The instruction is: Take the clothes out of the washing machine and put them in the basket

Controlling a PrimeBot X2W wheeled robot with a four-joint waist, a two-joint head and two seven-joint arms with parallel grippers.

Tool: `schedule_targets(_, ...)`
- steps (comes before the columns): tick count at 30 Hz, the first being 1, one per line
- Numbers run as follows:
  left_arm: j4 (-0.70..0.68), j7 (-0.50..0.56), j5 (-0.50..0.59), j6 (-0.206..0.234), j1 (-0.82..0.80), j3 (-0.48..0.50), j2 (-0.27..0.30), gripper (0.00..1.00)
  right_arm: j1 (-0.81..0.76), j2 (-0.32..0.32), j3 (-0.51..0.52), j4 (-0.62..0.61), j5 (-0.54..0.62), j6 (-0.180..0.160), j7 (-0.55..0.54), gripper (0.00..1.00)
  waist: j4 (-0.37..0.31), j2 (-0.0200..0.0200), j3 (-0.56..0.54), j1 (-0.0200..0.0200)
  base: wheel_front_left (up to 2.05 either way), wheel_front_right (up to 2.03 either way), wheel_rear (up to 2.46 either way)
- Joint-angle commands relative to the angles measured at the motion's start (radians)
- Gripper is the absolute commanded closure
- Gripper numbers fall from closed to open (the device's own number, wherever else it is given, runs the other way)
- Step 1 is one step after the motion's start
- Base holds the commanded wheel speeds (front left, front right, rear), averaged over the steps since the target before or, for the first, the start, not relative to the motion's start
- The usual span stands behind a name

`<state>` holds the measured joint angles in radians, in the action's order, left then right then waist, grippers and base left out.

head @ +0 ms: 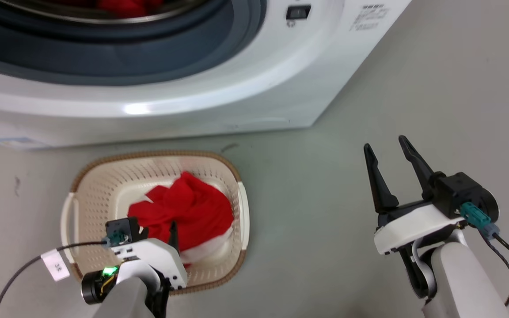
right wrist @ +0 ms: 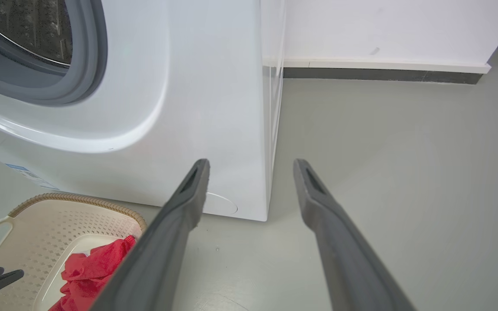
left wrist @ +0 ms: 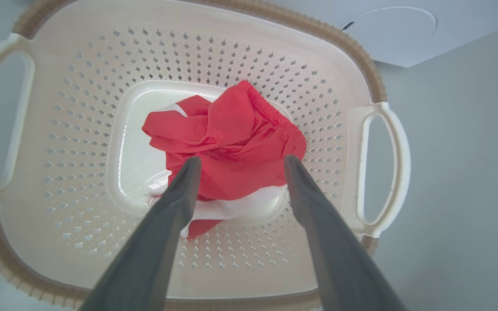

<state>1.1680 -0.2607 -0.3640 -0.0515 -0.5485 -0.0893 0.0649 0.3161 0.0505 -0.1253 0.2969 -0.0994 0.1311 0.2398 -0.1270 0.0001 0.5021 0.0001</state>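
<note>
L gripper [left wrist: 241, 160] hangs over the basket, fingers spread wide w/ nothing between them. The tips sit either side of the red garment [left wrist: 231, 138], but still well above it. That garment lies crumpled on the basket's flat bottom, a bit toward the near edge and the right-side wall, w/ its white trim showing at the near side. The basket [left wrist: 80, 129] stands on the grey floor [head: 325, 221], just in front of the washing machine [head: 201, 99], below the round opening. Up in the drum there's more red clothing [head: 122, 6], so the job's prob. half done at most. R gripper [head: 385, 145] is off over bare floor, well apart from the basket, fingers also wide & empty, pointing toward the machine's front corner.

What could go wrong:
- **Garment lifted out:** the fingers are still well above the cloth. If the L arm goes down and then lifts w/ a tip caught in a fold, the garment comes up too and may flop over the rim.
- **Basket shoved:** it looks light, so a knock on the rim could push it away from the machine. The next piece out of the drum would then land on the floor.
- **Door seal:** reaching into the drum, the grey door seal [head: 104, 57] is the thing to watch, i.e. a finger dragging on it or cloth hooking on its lip.
- **Cable:** the L wrist cable [head: 82, 243] loops out by the basket's near left corner and might snag there.
</note>
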Motion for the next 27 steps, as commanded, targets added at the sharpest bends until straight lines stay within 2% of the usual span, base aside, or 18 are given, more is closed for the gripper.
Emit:
schedule_targets(1,-0.034,-0.004,0.007,0.005,0.046,0.005,-0.002,0.0,-0.017,-0.001,0.01,0.002,0.005,-0.001,-0.001,0.0,0.024,-0.0001,-0.116,-0.0001,0.0,0.0,0.0)
schedule_targets(7,-0.183,-0.005,0.031,0.016,0.156,0.021,-0.009,0.0,-0.062,0.0,0.038,-0.009,0.02,-0.001,-0.019,0.0,0.044,-0.0001,-0.223,-0.0001,0.0,0.0,0.0)
schedule_targets(18,-0.566,-0.005,0.109,0.042,0.335,0.027,-0.015,0.0,-0.171,0.0,0.081,-0.091,0.032,-0.001,-0.074,0.0,0.075,-0.0001,-0.366,-0.0001,0.0,0.0,0.0)
schedule_targets(23,-0.709,-0.005,0.142,0.054,0.351,0.012,-0.015,0.0,-0.206,-0.001,0.088,-0.144,0.036,-0.001,-0.099,0.0,0.075,-0.0001,-0.391,-0.0001,0.0,0.0,0.0)
schedule_targets(27,-0.762,-0.005,0.161,0.041,0.293,0.019,-0.014,0.0,-0.216,-0.001,0.083,-0.188,0.034,-0.001,-0.118,0.0,0.069,-0.0001,-0.382,-0.0001,0.0,0.0,0.0)
